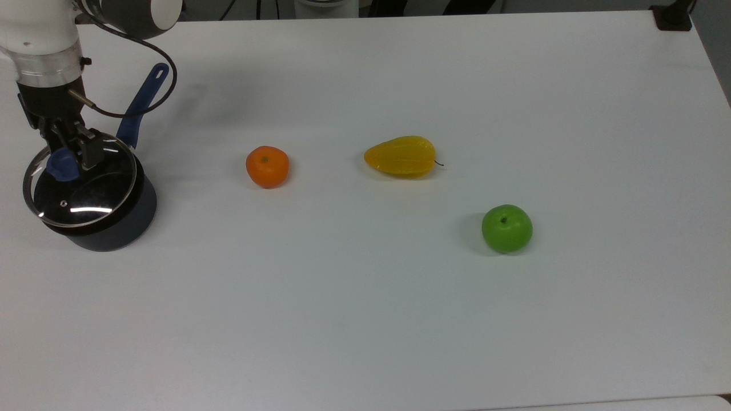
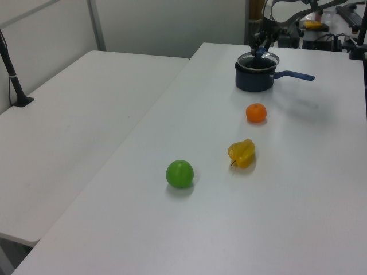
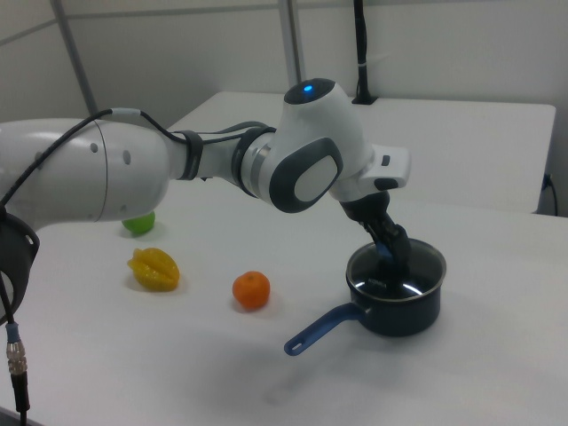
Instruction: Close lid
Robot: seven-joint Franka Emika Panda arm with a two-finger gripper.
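Note:
A round glass lid with a silver rim lies level over the mouth of a dark saucepan, which has a blue handle. My gripper reaches down from above, shut on the lid's blue knob. In the left view the gripper stands over the lid at the saucepan's rim. The right view has the gripper low inside the saucepan's rim, where the lid sits.
An orange, a yellow starfruit and a green apple lie spread across the white table to the top view's right of the saucepan. The left edge of the top view is close to the saucepan.

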